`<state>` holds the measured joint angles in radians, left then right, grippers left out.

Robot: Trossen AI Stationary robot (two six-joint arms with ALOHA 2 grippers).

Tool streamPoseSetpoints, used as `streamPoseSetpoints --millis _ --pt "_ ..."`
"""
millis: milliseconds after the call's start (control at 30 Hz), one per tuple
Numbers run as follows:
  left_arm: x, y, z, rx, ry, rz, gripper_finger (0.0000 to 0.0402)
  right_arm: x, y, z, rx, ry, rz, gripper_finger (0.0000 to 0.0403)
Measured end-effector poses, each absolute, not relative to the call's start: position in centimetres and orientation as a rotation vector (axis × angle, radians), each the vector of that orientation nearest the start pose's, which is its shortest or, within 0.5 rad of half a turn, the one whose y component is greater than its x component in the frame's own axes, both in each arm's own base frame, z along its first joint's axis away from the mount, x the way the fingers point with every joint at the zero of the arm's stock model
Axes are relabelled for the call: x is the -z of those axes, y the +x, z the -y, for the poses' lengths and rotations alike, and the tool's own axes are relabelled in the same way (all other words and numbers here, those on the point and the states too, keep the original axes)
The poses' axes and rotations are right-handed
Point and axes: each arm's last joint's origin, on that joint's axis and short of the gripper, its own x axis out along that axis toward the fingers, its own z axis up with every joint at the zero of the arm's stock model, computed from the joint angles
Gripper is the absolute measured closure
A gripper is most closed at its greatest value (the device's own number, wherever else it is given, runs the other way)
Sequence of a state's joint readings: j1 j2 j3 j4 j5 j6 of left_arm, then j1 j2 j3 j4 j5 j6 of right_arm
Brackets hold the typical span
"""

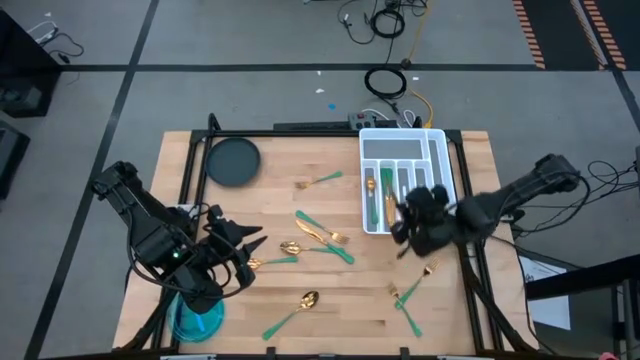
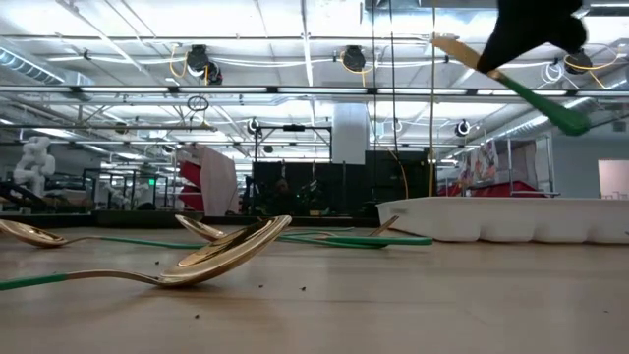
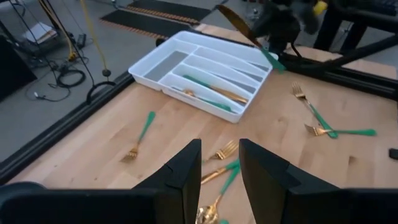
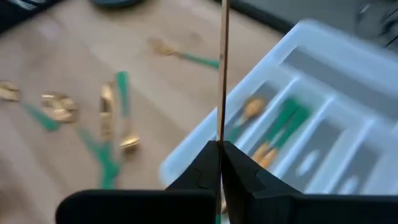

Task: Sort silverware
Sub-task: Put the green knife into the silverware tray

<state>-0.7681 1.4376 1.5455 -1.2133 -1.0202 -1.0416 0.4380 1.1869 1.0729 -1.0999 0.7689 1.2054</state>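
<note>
The silverware has gold heads and green handles. Several pieces lie loose on the wooden table: a fork [image 1: 318, 181], a crossed pair [image 1: 322, 235], spoons [image 1: 288, 249] [image 1: 295, 310] and forks [image 1: 412, 290]. The white divided tray [image 1: 405, 180] holds a few pieces [image 1: 388, 198]. My right gripper [image 1: 415, 228] is shut on a knife [image 2: 511, 79], high above the table at the tray's near end. My left gripper [image 3: 219, 171] is open and empty, high over the table's left half near a spoon. My right gripper pinches the knife between its two fingers, about where the gold blade [image 4: 222, 134] meets the green handle [image 2: 550, 106]. The blade sticks out past the fingertips, edge-on in the wrist view. The knife is lifted clear and tilted, its handle end lower.
A dark round plate [image 1: 233, 162] sits at the far left of the table. A blue bowl [image 1: 195, 318] stands at the near left edge under my left arm. Bare wood shows between the scattered pieces in the table's middle and near side.
</note>
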Motion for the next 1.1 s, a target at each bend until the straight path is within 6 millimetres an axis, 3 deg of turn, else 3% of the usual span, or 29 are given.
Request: streamPoseSetpoints --millis 233,500,633,800,933,1100 --pt "-37.8 20.4 16.2 -0.547 -0.117 -0.440 0.0285 -31.2 20.1 -2.8 0.853 0.085 -0.622 0.0403" --pt "-38.0 20.6 15.7 -0.608 -0.083 -0.373 0.0285 -32.2 22.4 -0.7 0.797 -0.185 -0.576 0.0403" --pt "-38.1 20.8 15.3 -0.646 -0.070 -0.338 0.0285 -31.3 23.4 -0.3 0.727 -0.202 -0.511 0.0403" --pt "-38.2 21.0 14.9 -0.691 -0.051 -0.292 0.0285 -28.4 24.1 -0.4 0.666 -0.194 -0.398 0.0403" --pt "-38.3 21.2 14.6 -0.713 -0.045 -0.273 0.0285 -26.5 23.6 -0.3 0.668 -0.166 -0.312 0.0403" --pt "-38.5 21.6 13.8 -0.789 -0.051 -0.199 0.0285 -25.6 22.4 -0.2 0.650 -0.090 -0.153 0.0403"
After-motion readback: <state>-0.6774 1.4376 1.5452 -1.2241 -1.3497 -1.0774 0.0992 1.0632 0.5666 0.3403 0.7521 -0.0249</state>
